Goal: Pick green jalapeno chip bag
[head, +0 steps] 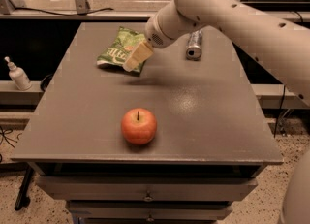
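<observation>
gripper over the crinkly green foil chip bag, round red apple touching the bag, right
No. The camera view shows the round red apple near the table's front edge, well apart from the crinkly green foil chip bag. The gripper is over the bag.

This looks like a robot lab, not a home. A big white robot arm point(232, 19) reaches over a plain grey table point(203, 121) with drawers point(145, 189) under it. Its fingers point(137, 56) are at the edge of a green jalapeno chip bag point(116, 48). An apple point(139, 126) sits well in front of the fingers, and a can point(194, 45) lies off to their side. Past the fingers, black cables point(48, 10) run over a bare floor. A pump bottle point(18, 74) stands on a low ledge, far from the fingers.
</observation>
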Robot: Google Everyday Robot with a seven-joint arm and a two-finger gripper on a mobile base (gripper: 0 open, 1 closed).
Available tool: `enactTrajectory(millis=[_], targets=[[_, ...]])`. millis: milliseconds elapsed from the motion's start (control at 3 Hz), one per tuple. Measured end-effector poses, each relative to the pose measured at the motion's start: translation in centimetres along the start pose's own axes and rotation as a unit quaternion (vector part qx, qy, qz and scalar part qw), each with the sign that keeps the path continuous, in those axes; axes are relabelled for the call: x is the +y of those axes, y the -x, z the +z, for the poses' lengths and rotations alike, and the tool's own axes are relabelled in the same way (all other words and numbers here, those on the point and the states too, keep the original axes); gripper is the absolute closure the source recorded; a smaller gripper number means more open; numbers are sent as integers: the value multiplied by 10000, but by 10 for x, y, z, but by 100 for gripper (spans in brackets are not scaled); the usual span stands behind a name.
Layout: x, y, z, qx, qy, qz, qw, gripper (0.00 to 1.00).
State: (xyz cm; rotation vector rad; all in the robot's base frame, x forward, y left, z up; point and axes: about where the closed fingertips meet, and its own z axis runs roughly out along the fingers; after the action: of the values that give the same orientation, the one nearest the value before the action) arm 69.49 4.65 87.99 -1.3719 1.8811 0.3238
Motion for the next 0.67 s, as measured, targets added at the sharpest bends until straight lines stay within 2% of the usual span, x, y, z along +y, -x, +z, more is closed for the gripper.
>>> enactTrajectory(millis=[333,667], targets=[[-5,-9,16,-70,66,199,9998,4],[-4,-19,31,-152,172,437,9988,23]])
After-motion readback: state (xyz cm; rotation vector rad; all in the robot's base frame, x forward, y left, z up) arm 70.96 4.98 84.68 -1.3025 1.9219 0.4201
